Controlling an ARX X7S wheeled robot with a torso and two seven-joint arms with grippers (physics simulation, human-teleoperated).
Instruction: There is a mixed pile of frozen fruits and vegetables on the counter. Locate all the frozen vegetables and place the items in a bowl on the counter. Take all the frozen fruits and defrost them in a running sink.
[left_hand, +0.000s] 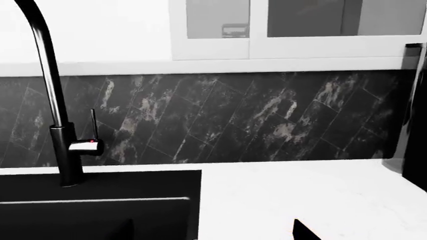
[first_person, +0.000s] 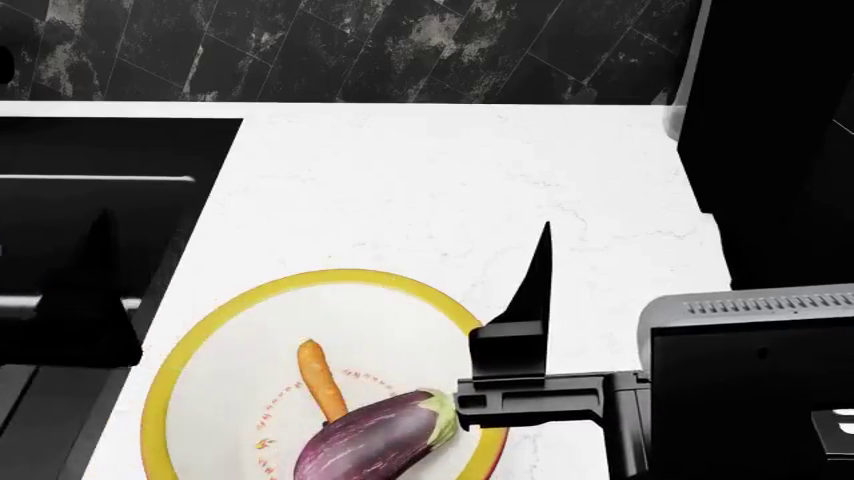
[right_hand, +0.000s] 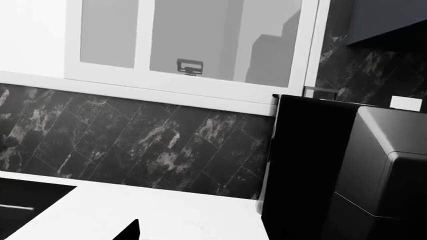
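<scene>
Two vegetables lie in the wide white yellow-rimmed bowl (first_person: 180, 350) in the head view: the glossy purple eggplant (first_person: 374, 438), stem toward the right, long axis near-left to far-right, and the slim orange carrot (first_person: 320, 380), pointing near-far. The right gripper (first_person: 514, 330) stands beside the eggplant; jaw opening indiscernible. A careless swing could knock the bowl.

Left wrist view: matte-black sink (left_hand: 100, 205), tall black faucet (left_hand: 50, 90), white veined counter (left_hand: 300, 192). No pear visible.

Right wrist view: counter and backsplash.
</scene>
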